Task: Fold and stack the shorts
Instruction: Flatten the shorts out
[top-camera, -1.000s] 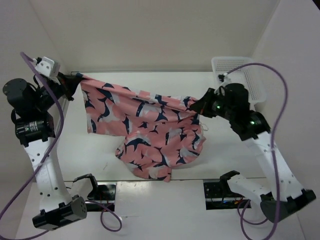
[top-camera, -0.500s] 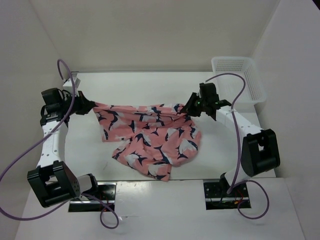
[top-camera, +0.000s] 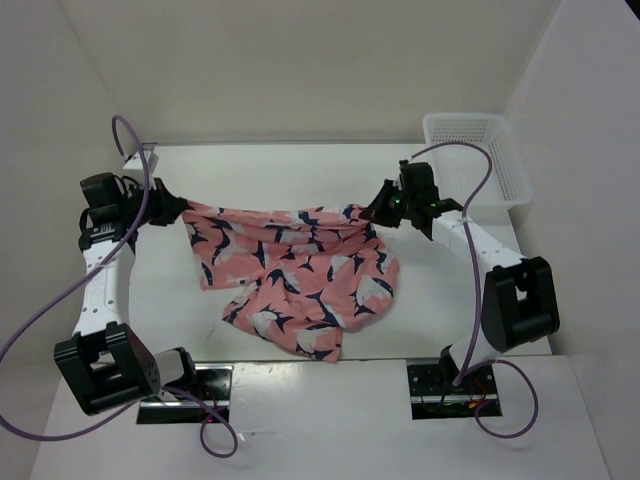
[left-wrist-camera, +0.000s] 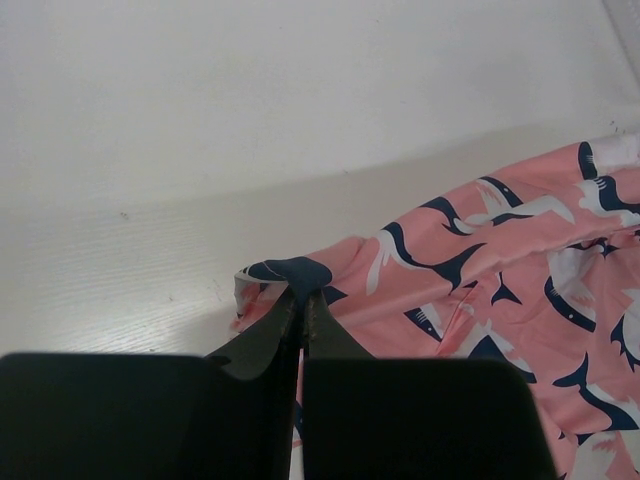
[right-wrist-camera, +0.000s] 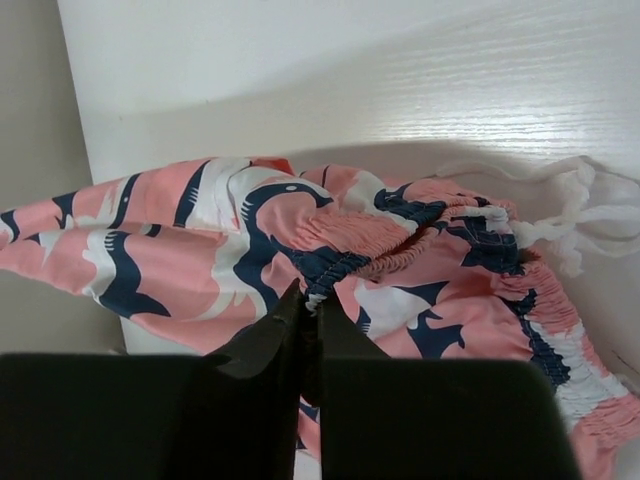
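The salmon-pink shorts (top-camera: 300, 270) with navy-and-white shapes lie spread and rumpled across the middle of the table. My left gripper (top-camera: 168, 208) is shut on their left corner, a navy patch of hem (left-wrist-camera: 295, 275) pinched between the fingertips. My right gripper (top-camera: 378, 212) is shut on the gathered navy waistband edge (right-wrist-camera: 335, 265) at the right end. The top edge stretches between both grippers, well above the table. A white drawstring (right-wrist-camera: 560, 215) trails from the waistband.
A white plastic mesh basket (top-camera: 475, 150) stands at the back right corner. White walls close in the table on the left, back and right. Purple cables loop above both arms (top-camera: 125, 140).
Both grippers have come down and inward from a raised hold, laying the shorts lower onto the table. In the last half second the shorts barely shifted.
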